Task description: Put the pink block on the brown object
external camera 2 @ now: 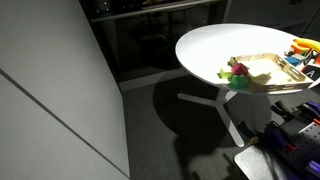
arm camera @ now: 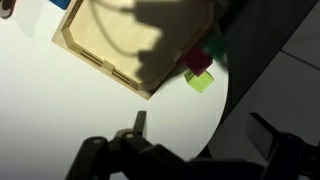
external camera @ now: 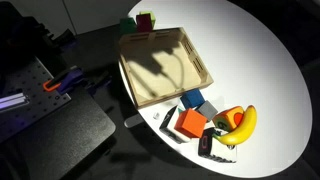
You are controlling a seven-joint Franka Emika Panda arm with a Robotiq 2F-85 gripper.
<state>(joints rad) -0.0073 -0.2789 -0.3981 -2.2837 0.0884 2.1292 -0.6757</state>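
The pink block [arm camera: 197, 60] is a small magenta cube on the white table, just off one corner of the brown object, a large square wooden tray [arm camera: 120, 40]. A green cube [arm camera: 201, 81] sits right beside the pink block. Both exterior views show the pink block [external camera: 145, 20] [external camera 2: 238, 67] next to the tray [external camera: 160, 70] [external camera 2: 262, 66]. My gripper [arm camera: 203, 132] is open and empty, hovering above the table edge a little short of the pink block. The tray is empty and partly in the arm's shadow. The gripper shows in neither exterior view.
An orange-red block [external camera: 190, 123], a blue block [external camera: 193, 99], a banana [external camera: 243, 122] and a few other small items lie at the tray's other end. The round white table [external camera: 270, 70] drops off to dark floor right by the pink block.
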